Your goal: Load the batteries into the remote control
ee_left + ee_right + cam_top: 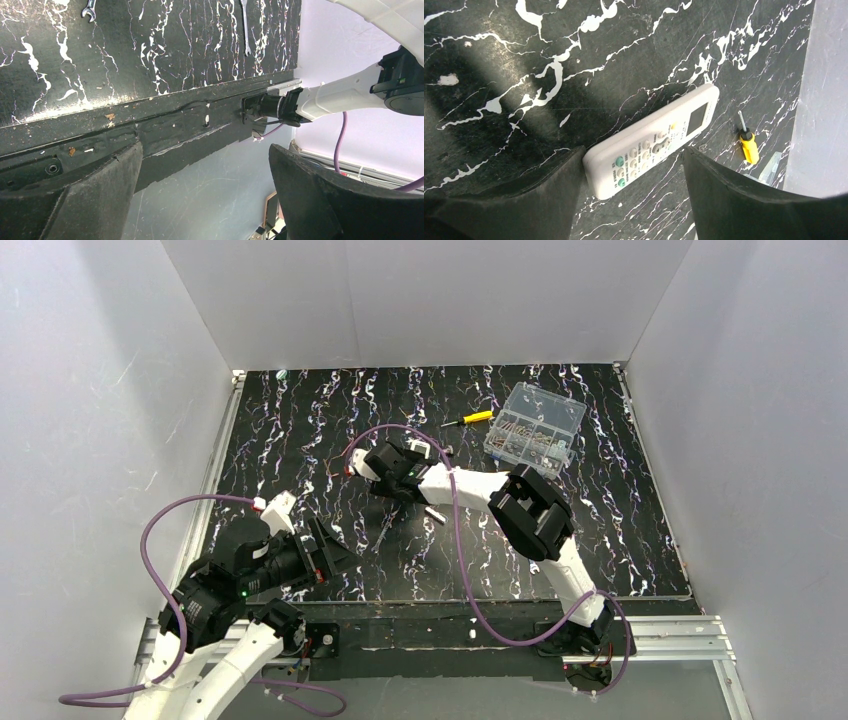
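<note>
The remote control (pixel 654 137) lies flat on the black marbled table, buttons and dark screen facing up. My right gripper (pixel 633 160) hangs over its button end, open. One finger (pixel 549 195) is right against the remote's corner. The other finger (pixel 734 200) stands clear, with bare table between it and the remote. In the top view the right gripper (pixel 392 478) is at mid-table and hides the remote. My left gripper (pixel 320 550) is open and holds nothing, low at the near left, and its wrist view (pixel 206 146) looks past the table's front edge. The batteries are out of view.
A yellow-handled screwdriver (pixel 470 419) (pixel 749 145) lies just beyond the remote's screen end. A clear parts box (pixel 535 428) stands at the back right. Small wrenches (pixel 90 10) and a short silver piece (pixel 435 515) lie mid-table. White walls close in three sides.
</note>
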